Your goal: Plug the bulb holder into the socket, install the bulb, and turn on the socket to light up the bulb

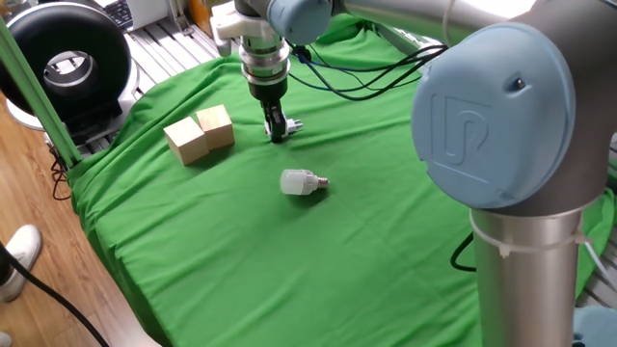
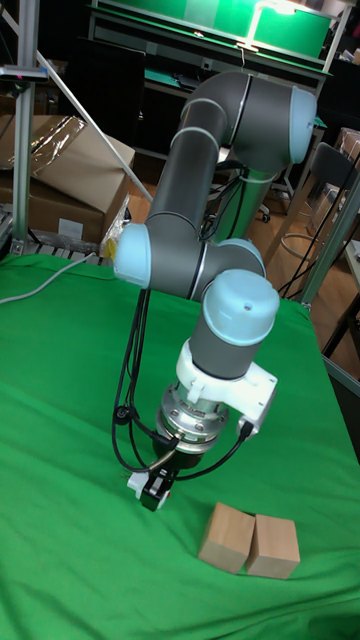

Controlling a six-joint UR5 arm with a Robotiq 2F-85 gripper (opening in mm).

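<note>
My gripper (image 1: 278, 130) points down at the green cloth behind the bulb, its dark fingers shut on the bulb holder (image 1: 292, 123), a small white piece with metal prongs sticking out to the right. In the tall fixed view the gripper (image 2: 155, 491) holds the same white bulb holder (image 2: 137, 484) just above the cloth. The bulb (image 1: 302, 182) lies on its side in front of the gripper, screw base pointing right, apart from it. The socket is this bulb holder.
Two wooden blocks (image 1: 200, 134) sit side by side left of the gripper, and show again as blocks (image 2: 250, 541). Black cables (image 1: 366, 77) trail over the cloth at the back. A white cable (image 2: 45, 283) crosses the cloth's far left. The arm's big joint (image 1: 501, 106) fills the right foreground.
</note>
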